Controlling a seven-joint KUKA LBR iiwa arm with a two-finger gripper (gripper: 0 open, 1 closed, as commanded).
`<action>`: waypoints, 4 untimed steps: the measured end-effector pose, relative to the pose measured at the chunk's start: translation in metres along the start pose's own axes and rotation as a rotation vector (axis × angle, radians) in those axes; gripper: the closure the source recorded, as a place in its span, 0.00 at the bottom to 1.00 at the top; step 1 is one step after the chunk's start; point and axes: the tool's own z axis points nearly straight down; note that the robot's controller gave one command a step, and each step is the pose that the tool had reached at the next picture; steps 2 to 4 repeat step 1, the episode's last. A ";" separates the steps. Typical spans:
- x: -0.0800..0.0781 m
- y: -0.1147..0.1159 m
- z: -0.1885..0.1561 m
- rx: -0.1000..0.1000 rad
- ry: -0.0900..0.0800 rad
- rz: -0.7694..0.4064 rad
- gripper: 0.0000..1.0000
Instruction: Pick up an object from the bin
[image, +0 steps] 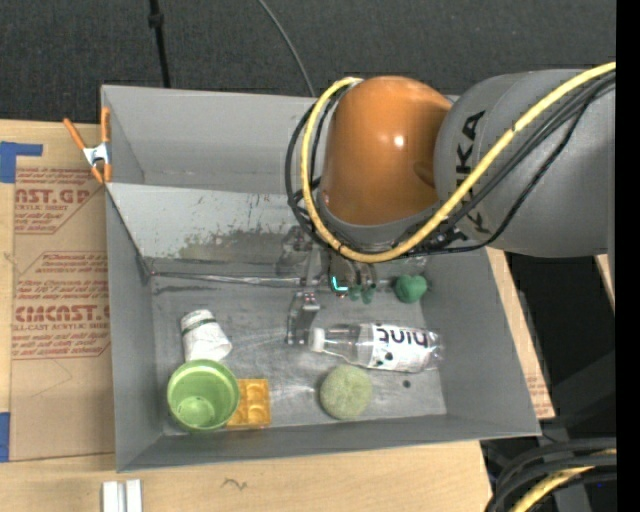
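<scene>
I see bare floor in the bin's (128, 330) far-left part. My arm (540, 170) reaches in from the right, gripper (299, 322) low mid-bin, just beside the cap end of a clear lying bottle (378, 346); spread or closed, I cannot tell.

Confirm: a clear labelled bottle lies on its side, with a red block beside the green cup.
Wrong colour: the camera view shows the block beside the green cup is yellow, not red. The clear labelled bottle does lie on its side.
</scene>
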 end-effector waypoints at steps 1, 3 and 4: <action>-0.002 -0.001 -0.004 -0.001 -0.008 0.002 1.00; -0.002 -0.001 -0.004 -0.001 -0.008 0.002 1.00; -0.002 -0.001 -0.004 -0.001 -0.008 0.002 1.00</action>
